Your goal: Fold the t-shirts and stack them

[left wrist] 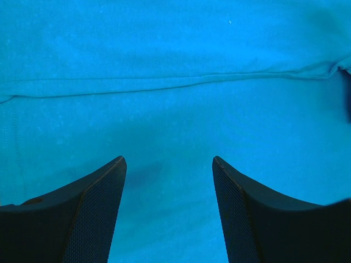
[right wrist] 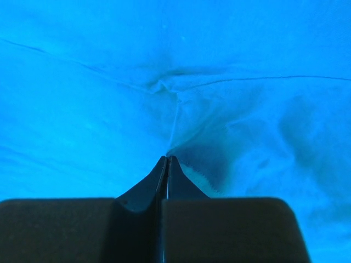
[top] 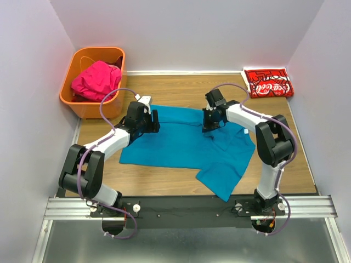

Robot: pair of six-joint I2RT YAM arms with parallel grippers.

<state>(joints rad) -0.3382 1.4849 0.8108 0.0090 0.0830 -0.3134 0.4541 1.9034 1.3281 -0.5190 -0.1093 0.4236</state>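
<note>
The teal-blue t-shirt [top: 186,145] lies spread on the table, its near right sleeve spread out toward the near edge. My left gripper [top: 154,124] is open over the shirt's far left part; in the left wrist view [left wrist: 169,161] only flat teal cloth [left wrist: 175,109] lies between the jaws. My right gripper [top: 210,127] is shut on a pinch of the teal cloth near the shirt's far middle; the right wrist view [right wrist: 167,159] shows creases [right wrist: 175,93] running to the tips. The red Coca-Cola t-shirt [top: 268,83] lies folded at the far right. The magenta-pink t-shirt [top: 96,80] is bunched in the basket.
The orange plastic basket [top: 88,104] stands at the far left corner. Grey walls close in the table on the left, back and right. A metal rail [top: 186,208] with the arm bases runs along the near edge.
</note>
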